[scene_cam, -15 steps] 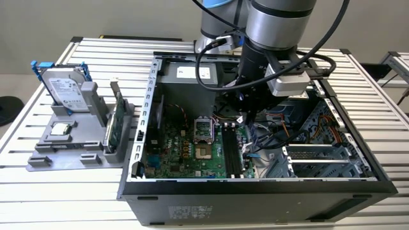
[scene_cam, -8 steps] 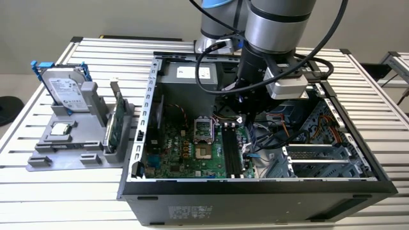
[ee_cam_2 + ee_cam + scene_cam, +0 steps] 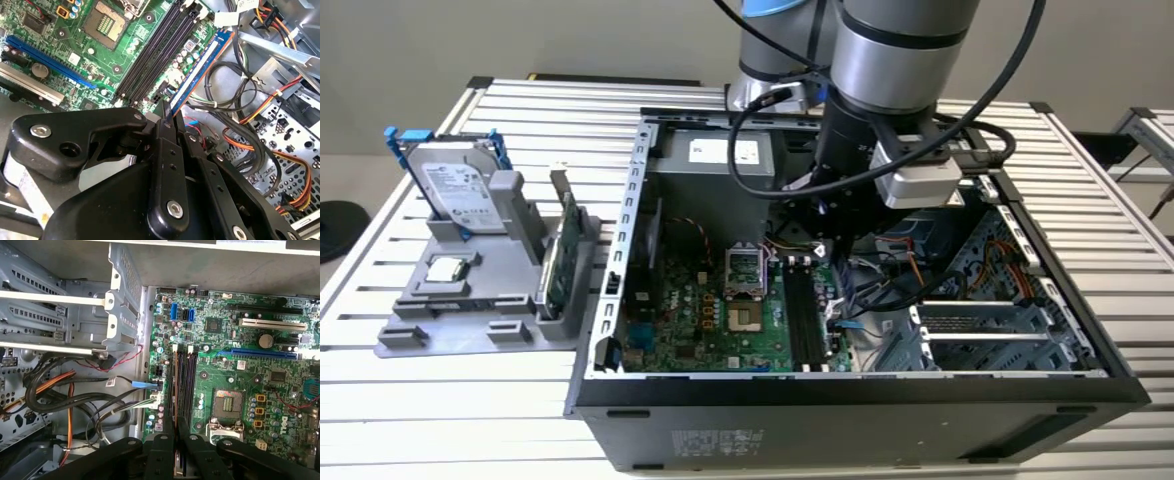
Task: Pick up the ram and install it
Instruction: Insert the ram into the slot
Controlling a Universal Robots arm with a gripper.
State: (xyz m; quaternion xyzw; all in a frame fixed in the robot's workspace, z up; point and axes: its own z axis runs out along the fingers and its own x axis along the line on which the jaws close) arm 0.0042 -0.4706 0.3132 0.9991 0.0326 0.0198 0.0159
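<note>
Inside the open computer case [image 3: 640, 200], mid-frame in the exterior view, the gripper [image 3: 830, 238] pinches its fingers tight on the ram [image 3: 197, 70] (seen edge-on in the first wrist view), held lengthwise along the black memory slots [image 3: 187, 385].

Quick tally: one arm [image 3: 894, 60], one gripper [image 3: 166, 114], one ram [image 3: 197, 70] pinched in it, one green expansion card on the single gray holder [image 3: 454, 325], one hard drive [image 3: 454, 190], one processor chip [image 3: 447, 268], one case [image 3: 854, 420], one motherboard [image 3: 707, 320], one CPU socket [image 3: 744, 268].
</note>
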